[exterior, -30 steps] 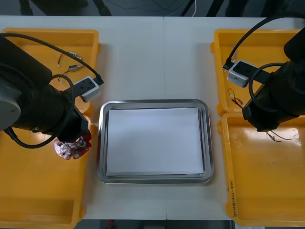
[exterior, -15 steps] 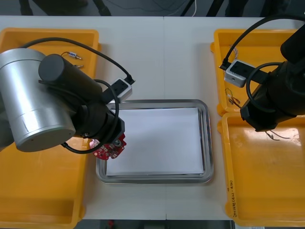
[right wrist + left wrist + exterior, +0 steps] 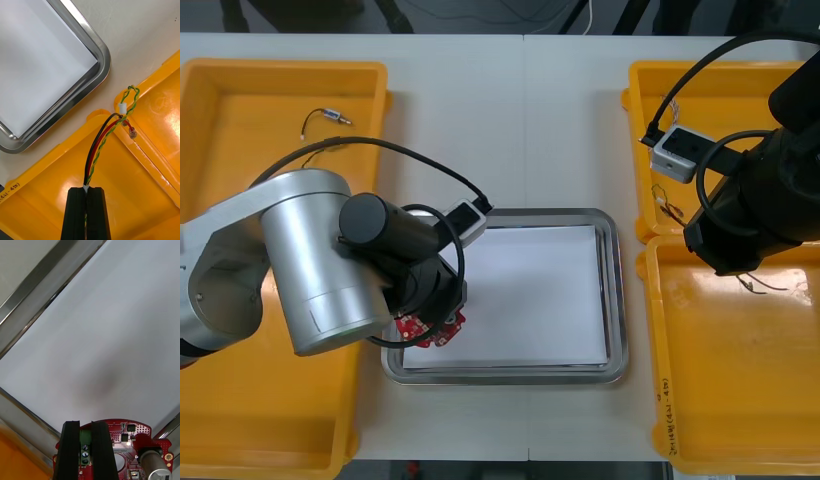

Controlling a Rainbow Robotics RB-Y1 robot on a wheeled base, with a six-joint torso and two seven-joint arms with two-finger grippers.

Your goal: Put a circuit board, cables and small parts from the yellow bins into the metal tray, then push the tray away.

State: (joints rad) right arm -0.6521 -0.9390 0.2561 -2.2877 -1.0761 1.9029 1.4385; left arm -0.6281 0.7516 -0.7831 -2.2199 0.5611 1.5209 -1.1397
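My left gripper (image 3: 85, 431) is shut on a round red circuit board (image 3: 123, 444), pinching its green terminal block. In the front view the circuit board (image 3: 430, 328) hangs just above the near left corner of the metal tray (image 3: 505, 215), which is white inside, with the left arm's bulk covering the tray's left edge. My right gripper (image 3: 86, 191) is shut on a cable (image 3: 108, 135) of black, red and twisted yellow-green strands. The cable's free end lies over the wall between the two right bins, close to the tray's rim (image 3: 101, 56).
Yellow bins flank the tray: far left (image 3: 240, 75), near left (image 3: 240, 420), far right (image 3: 740, 75), near right (image 3: 740, 400). Small metal cylinders with wire leads lie in the far left bin. The right arm (image 3: 755, 210) hangs over where the right bins meet.
The left arm has swung right, carrying the circuit board from the near left bin to above the tray's near left corner. The right arm has hardly moved.
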